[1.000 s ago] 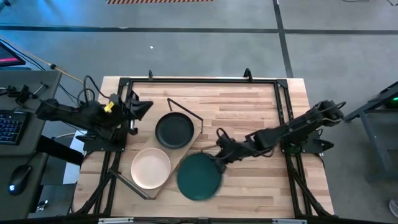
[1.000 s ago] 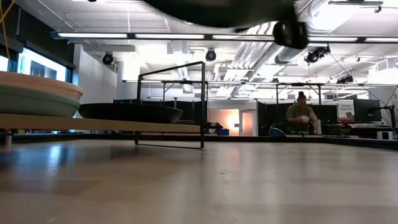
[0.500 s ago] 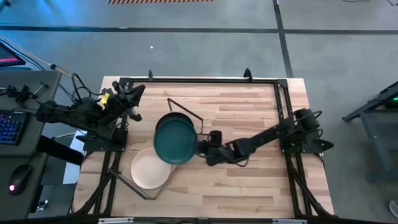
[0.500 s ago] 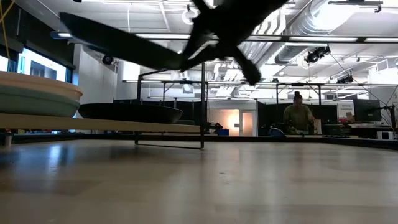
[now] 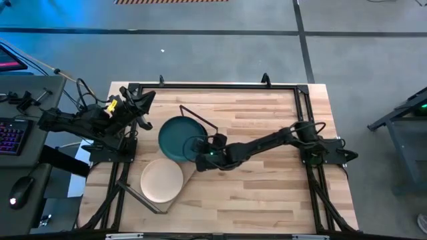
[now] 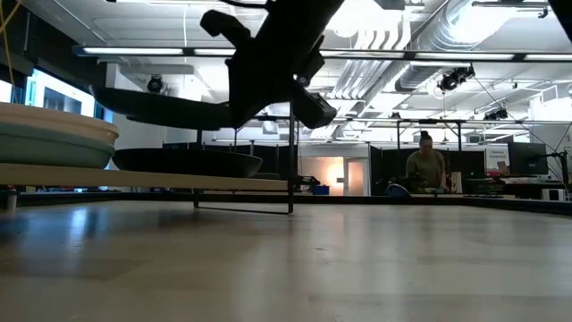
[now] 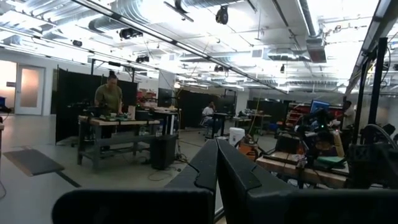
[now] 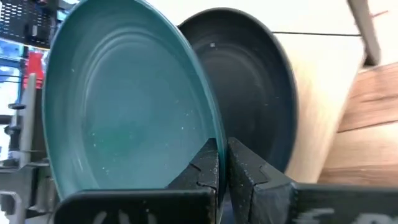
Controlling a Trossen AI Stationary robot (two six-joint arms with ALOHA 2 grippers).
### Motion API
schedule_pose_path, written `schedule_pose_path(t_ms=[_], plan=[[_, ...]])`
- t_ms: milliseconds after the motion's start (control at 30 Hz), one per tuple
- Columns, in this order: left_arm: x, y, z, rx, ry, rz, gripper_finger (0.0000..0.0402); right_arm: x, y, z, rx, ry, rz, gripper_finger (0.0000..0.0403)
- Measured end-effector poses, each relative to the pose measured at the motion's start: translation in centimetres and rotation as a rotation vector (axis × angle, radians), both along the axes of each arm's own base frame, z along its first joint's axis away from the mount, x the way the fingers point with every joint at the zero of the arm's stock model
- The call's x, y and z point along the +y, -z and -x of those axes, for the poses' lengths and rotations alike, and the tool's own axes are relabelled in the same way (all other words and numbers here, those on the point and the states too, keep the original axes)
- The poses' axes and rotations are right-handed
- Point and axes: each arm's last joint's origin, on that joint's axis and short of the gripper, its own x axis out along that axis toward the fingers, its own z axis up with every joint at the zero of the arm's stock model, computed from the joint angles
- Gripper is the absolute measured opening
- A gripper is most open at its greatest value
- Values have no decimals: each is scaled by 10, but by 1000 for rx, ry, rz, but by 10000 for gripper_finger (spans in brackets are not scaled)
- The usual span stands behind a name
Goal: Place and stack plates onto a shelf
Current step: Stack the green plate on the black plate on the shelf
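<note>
My right gripper (image 5: 197,149) is shut on the dark teal plate (image 5: 177,137), which it holds just above the black plate (image 8: 261,93). The black plate rests on its base on the pale plywood shelf (image 5: 205,135). In the low view the teal plate (image 6: 161,107) hovers over the black plate (image 6: 188,161). The cream-white plate (image 5: 161,181) lies on the pale sage green plate (image 6: 36,150) at the shelf's near end. My left gripper (image 5: 145,101) is shut and empty, raised at the table's far left. My right gripper pinches the teal plate's rim (image 8: 210,132) on the side toward the table's right, one finger on the upper face and one beneath. The fingers (image 8: 202,167) come slanting down from the table's right. The plate is lifted clear, nearly level, over the black plate.
The shelf's black rod frame (image 5: 200,119) stands at its far end, close beside the teal plate, and shows as an upright rectangle in the low view (image 6: 246,148). Bare butcher-block tabletop (image 5: 267,193) lies to the right and near side. People stand in the room beyond.
My right gripper has carried the teal plate from the table's near middle toward the left and far side, and has lowered it. The plate tipped on the way and now is nearly level over the black plate. My left gripper has moved a little toward the far edge.
</note>
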Motion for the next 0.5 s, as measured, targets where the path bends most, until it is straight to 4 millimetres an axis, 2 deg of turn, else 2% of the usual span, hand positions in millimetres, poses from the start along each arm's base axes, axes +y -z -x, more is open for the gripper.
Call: schedule_pose_path(t_ms=[500], plan=[[0, 0, 0, 0, 0, 0, 0, -9, 9, 6, 90, 14, -62, 0]])
